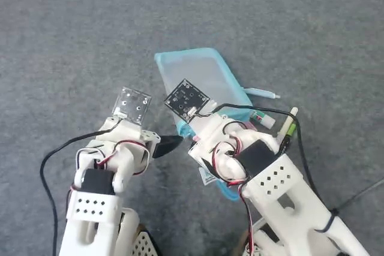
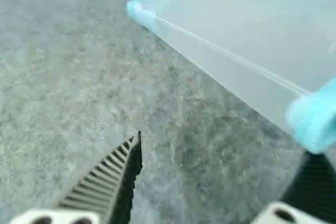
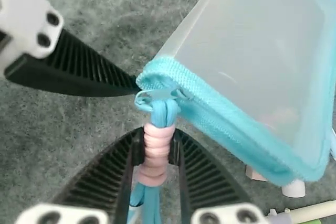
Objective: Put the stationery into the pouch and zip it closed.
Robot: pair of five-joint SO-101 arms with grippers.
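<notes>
Looking down on grey carpet-like tabletop [image 1: 60,40]. Seeing translucent blue zip pouch [image 1: 201,79] lying flat mid-table, long side angling away from both arms. Spotting right gripper [image 3: 156,137] sitting at pouch's near corner, fingers pinching narrow on pink zipper pull [image 3: 153,167] hanging on a blue cord off the slider. Finding slider itself parked right at that near corner; not managing to tell how far the zip is done up along the far edge. Noting left gripper [image 2: 226,166] gaping wide and gripping nothing, hovering low over carpet just beside the same corner. Catching one left finger [image 3: 73,72] touching the corner's blue trim, pointing in opposite the pull. Marking stationery lying on carpet just beside pouch's right edge: pale blue pen [image 1: 262,93] farthest back, white-capped marker [image 1: 264,119] nearer, green-tipped pen [image 1: 288,126] close against right arm's cable.
</notes>
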